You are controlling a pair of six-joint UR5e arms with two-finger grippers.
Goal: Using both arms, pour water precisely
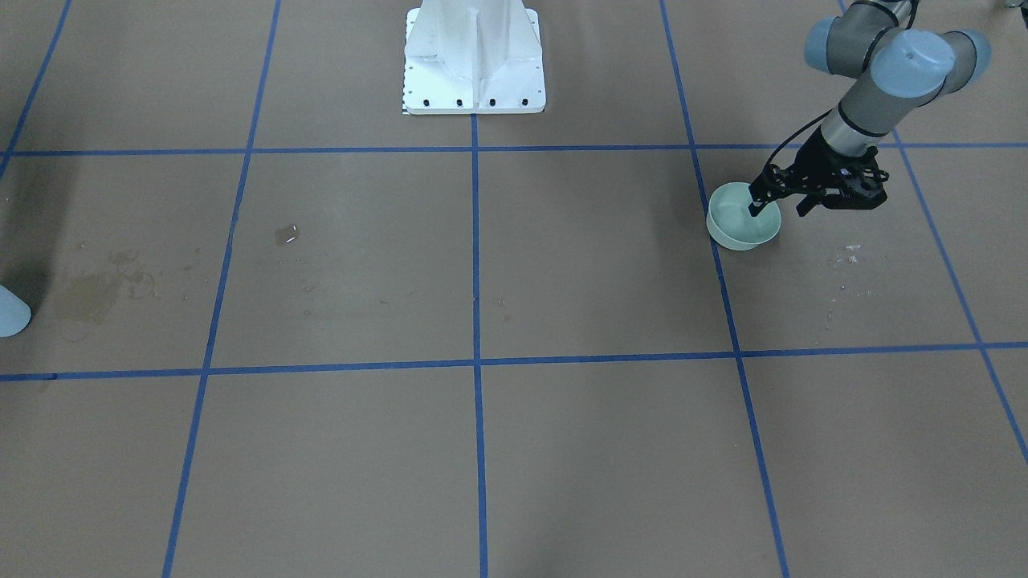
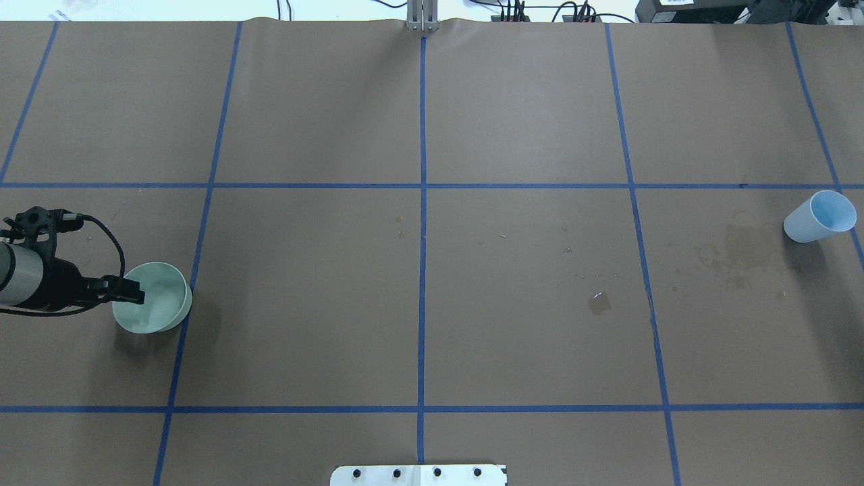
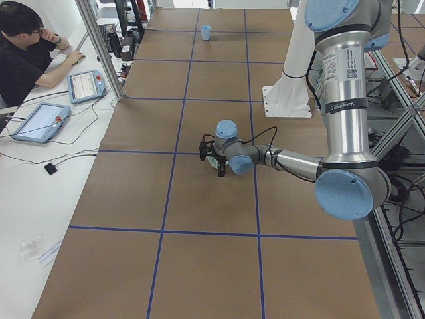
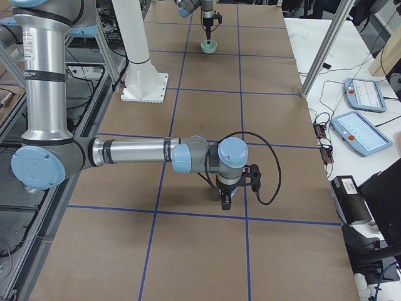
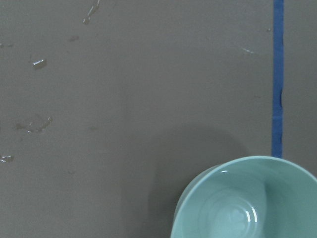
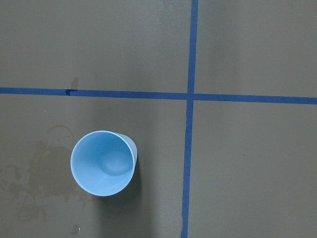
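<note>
I count two arms, the left arm (image 1: 875, 100) and the right arm (image 4: 125, 152). There's one green bowl (image 2: 158, 300), its rim between the left gripper's (image 1: 779, 210) spread fingers. I also see one blue cup (image 2: 818, 217), one white pedestal (image 1: 474, 56), and one person (image 3: 23, 56) with two pendants (image 3: 86, 85) alongside.

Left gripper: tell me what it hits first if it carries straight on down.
Most likely the pale green bowl. The left gripper points down, open, one finger over the bowl's inside and one outside its rim. The inner finger should meet the bowl first, though its height is unclear.
</note>
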